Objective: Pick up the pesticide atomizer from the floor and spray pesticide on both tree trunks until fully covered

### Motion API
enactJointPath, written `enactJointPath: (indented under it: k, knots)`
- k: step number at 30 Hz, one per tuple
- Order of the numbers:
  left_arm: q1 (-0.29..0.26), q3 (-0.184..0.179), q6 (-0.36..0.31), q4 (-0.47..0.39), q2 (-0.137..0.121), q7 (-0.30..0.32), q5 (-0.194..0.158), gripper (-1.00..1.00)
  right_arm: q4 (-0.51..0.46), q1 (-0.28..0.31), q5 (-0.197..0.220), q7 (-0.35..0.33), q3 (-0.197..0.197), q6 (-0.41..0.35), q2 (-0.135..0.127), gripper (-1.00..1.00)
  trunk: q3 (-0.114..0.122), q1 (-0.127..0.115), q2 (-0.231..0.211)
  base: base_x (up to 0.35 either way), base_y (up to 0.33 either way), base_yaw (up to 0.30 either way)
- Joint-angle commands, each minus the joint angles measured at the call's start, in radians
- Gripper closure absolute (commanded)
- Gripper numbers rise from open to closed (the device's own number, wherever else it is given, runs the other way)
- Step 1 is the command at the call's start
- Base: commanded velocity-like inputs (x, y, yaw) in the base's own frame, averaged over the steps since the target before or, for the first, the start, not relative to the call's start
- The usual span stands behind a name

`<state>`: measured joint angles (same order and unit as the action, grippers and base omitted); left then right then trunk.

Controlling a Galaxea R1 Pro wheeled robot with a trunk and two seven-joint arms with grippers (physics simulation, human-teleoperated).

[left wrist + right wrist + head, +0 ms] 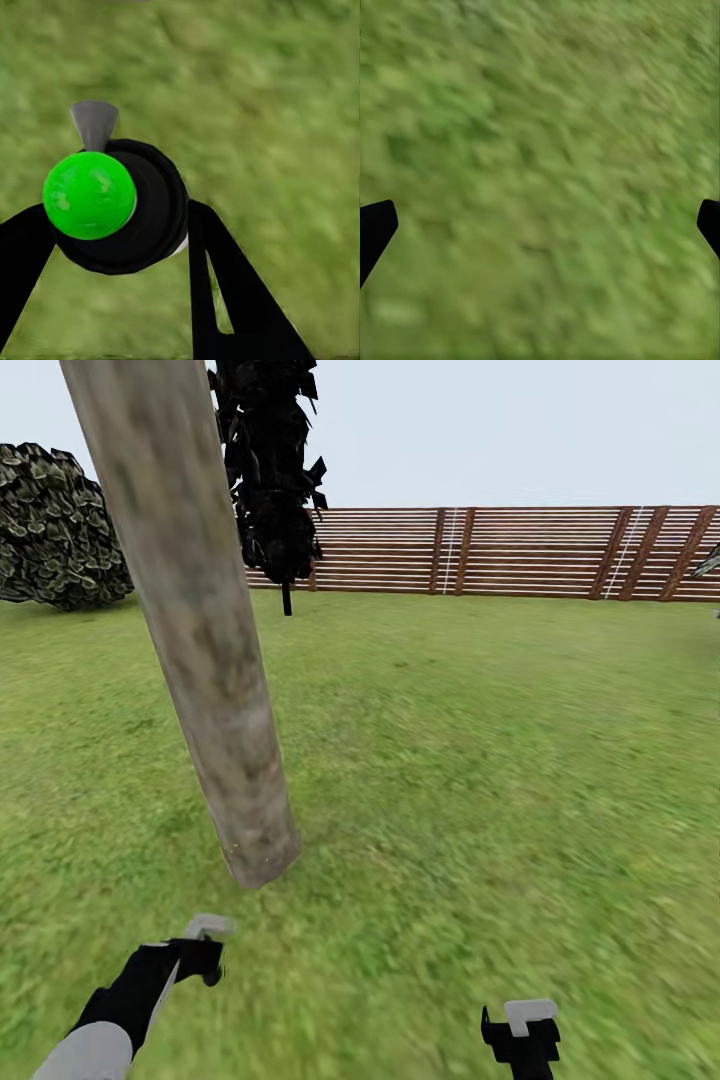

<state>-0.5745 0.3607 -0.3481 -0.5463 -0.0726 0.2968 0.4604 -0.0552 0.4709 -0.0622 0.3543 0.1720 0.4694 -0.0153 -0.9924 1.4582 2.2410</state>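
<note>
One thick tree trunk [205,660] of mottled grey-brown bark rises from the lawn just ahead of me, left of centre, with its foot [258,860] close in front of my left gripper [200,945]. In the left wrist view my left gripper [124,251] is shut on the pesticide atomizer [154,217]. The atomizer is a round black body with a bright green cap and a grey nozzle. My right gripper [520,1028] hangs low at the right, open over bare grass, its fingertips [375,229] far apart. The pesticide is in view.
A round dark bush [55,525] stands at the far left. Behind the trunk is a black-leaved plant on a thin stem [275,490]. A brown slatted fence [520,552] closes the back of the lawn [480,760].
</note>
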Motion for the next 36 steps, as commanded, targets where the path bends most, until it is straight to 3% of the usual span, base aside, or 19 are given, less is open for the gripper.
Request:
enactJointPath:
  k: [1, 3, 5, 11, 16, 19, 25, 28, 31, 32, 34, 35, 36]
  knots:
    - [0.0, 0.0, -0.029, -0.022, -0.029, 0.004, -0.006, 1.0, 0.0, 0.0, 0.0, 0.0, 0.0, 0.0, 0.0, -1.0, 0.0, 0.0, 0.0, 0.0, 0.0, 0.0]
    - [0.0, 0.0, -0.045, -0.042, -0.058, 0.032, -0.006, 1.0, 0.0, 0.0, 0.0, 0.0, 0.0, 0.0, 0.0, -1.0, 0.0, 0.0, 0.0, 0.0, 0.0, 0.0]
    - [0.001, -0.001, -0.05, -0.05, -0.061, 0.055, -0.004, 1.0, 0.0, 0.0, 0.0, 0.0, 0.0, 0.0, 0.0, -1.0, 0.0, 0.0, 0.0, 0.0, 0.0, 0.0]
    - [0.0, -0.088, -0.064, -0.068, 0.013, 0.072, -0.002, 1.0, -0.001, 0.0, -0.001, 0.0, 0.001, 0.0, 0.0, -1.0, 0.0, 0.0, 0.0, 0.0, 0.0, 0.0]
    - [0.001, -0.094, -0.156, -0.17, 0.004, 0.074, -0.006, 1.0, -0.003, 0.0, -0.001, 0.0, 0.0, 0.0, 0.0, -1.0, 0.0, 0.0, 0.0, -0.208, 0.0, 0.0]
    - [0.0, -0.094, -0.177, -0.21, 0.005, 0.074, -0.005, 1.0, -0.002, 0.0, -0.001, 0.0, 0.0, 0.0, -0.001, -1.0, 0.0, 0.0, 0.0, -0.096, 0.0, 0.0]
    - [-0.071, -0.107, -0.281, -0.24, 0.074, 0.074, -0.004, 1.0, -0.002, 0.0, -0.001, 0.0, 0.0, 0.0, -0.003, -1.0, 0.0, 0.0, 0.0, -0.01, 0.0, 0.0]
    - [-0.103, -0.106, -0.288, -0.241, 0.029, 0.074, -0.002, 1.0, -0.002, 0.0, -0.001, 0.0, 0.0, 0.0, -0.004, -1.0, 0.0, 0.0, 0.0, 0.0, 0.0, 0.0]
    - [-0.108, -0.104, -0.293, -0.241, -0.05, 0.076, -0.013, 1.0, -0.002, 0.0, -0.001, 0.0, 0.0, 0.0, -0.005, -1.0, 0.0, 0.0, 0.0, 0.0, 0.0, 0.0]
    - [-0.106, -0.107, -0.294, -0.241, -0.055, 0.076, -0.013, 1.0, -0.002, 0.0, -0.001, 0.0, 0.0, 0.0, -0.006, -1.0, 0.0, 0.0, 0.0, 0.0, 0.0, 0.0]
    - [-0.105, -0.11, -0.294, -0.24, -0.042, 0.076, -0.014, 1.0, -0.002, 0.0, -0.001, 0.0, 0.0, 0.0, -0.006, -1.0, 0.0, 0.0, 0.0, 0.0, 0.0, 0.0]
    - [-0.107, -0.112, -0.294, -0.239, -0.014, 0.075, -0.013, 1.0, -0.002, 0.0, -0.001, 0.0, 0.0, 0.0, -0.006, -1.0, 0.0, 0.0, 0.0, 0.0, 0.0, 0.0]
    - [-0.11, -0.114, -0.295, -0.24, 0.031, 0.075, -0.01, 1.0, -0.001, 0.0, -0.001, 0.0, 0.0, 0.0, -0.006, -1.0, 0.0, 0.0, 0.0, 0.0, 0.0, 0.0]
